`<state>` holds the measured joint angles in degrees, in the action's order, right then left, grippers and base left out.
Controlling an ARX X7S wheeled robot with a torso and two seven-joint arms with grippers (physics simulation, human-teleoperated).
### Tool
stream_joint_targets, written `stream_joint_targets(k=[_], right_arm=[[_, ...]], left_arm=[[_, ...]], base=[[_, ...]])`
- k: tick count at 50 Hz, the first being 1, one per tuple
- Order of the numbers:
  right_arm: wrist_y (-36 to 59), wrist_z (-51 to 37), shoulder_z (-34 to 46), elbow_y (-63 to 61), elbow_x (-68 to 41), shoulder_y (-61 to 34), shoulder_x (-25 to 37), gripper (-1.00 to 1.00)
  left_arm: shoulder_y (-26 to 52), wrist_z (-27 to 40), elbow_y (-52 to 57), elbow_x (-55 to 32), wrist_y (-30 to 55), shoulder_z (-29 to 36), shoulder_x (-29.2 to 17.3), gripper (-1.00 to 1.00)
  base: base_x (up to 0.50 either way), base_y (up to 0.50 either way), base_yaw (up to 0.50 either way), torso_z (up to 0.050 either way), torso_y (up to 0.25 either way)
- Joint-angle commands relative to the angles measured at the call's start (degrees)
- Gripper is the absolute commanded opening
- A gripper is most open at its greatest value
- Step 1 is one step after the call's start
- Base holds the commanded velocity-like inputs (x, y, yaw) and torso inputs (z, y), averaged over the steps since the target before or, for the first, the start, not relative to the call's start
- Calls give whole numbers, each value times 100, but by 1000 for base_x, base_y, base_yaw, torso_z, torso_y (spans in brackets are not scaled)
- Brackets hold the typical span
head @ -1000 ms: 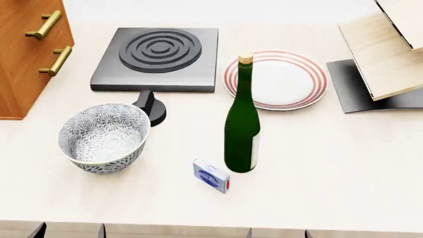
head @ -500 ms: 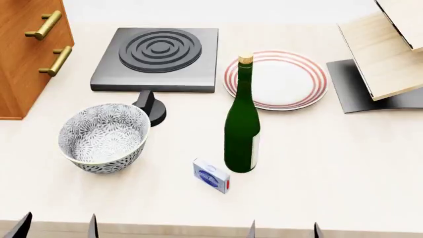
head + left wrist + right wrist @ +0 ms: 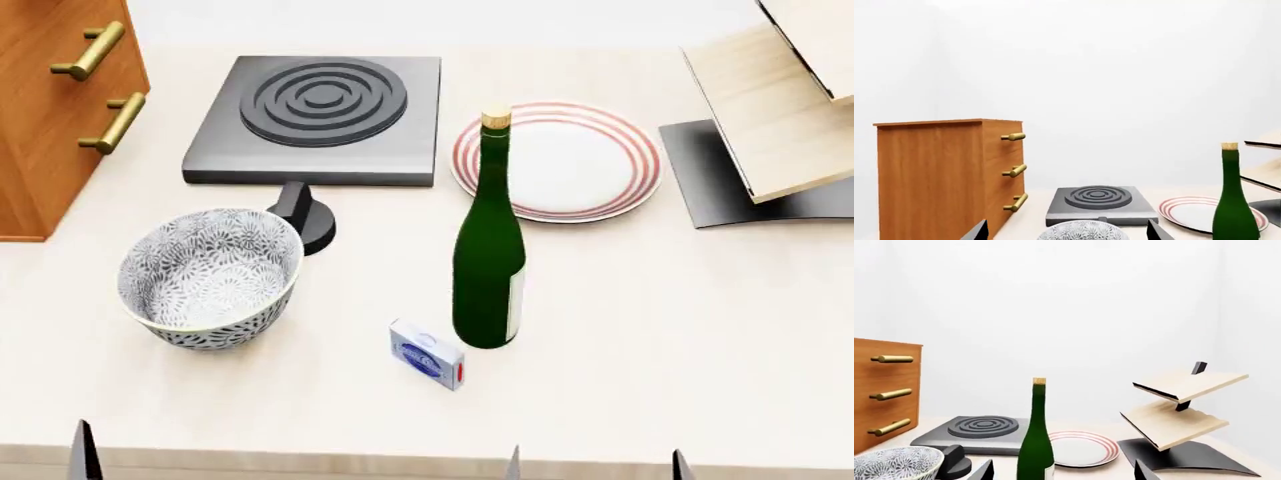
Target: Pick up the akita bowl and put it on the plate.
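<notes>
Nothing is done yet: the patterned grey-and-white ceramic akita bowl sits on the desk, left of the green bottle; the red-ringed white plate lies beyond. Both end effectors gape, empty.

A green bottle stands upright mid-counter, a small box just beside it. The burner sits toward the far edge, the wooden cabinet at the left edge, and a tiered wooden rack at the far right.

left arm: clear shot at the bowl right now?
Probably yes. The left gripper sits low at the counter's near edge, jaws apart, with the bowl straight ahead and nothing between them. The bottle and the small box stand off to its right.
</notes>
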<state>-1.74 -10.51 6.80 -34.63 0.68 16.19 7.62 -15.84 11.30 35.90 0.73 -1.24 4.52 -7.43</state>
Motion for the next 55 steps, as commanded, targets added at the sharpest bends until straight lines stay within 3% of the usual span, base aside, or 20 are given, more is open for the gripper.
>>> stream_joint_targets(k=[1,21,43,55], right_arm=[[-181,-105,66,-317,28,243,108,100],[-56,-141,162,-167,-122,125,236,100],[-97,-244,317,-111,-62,90,318,100],[-205,-341,379,-33,34,75,347,100]], left_arm=[[-416,186,421,74,-416,14,-88,100],[-315,316,229,-54,-443,64,-188,100],[-288,447,138,-120,-482,108,-292,100],[-269,502,108,-151,-499,145,-331,100]], base=[[0,0,0,0,0],[0,-16,0,0,0],[0,-433,0,0,0],[0,-17,0,0,0]])
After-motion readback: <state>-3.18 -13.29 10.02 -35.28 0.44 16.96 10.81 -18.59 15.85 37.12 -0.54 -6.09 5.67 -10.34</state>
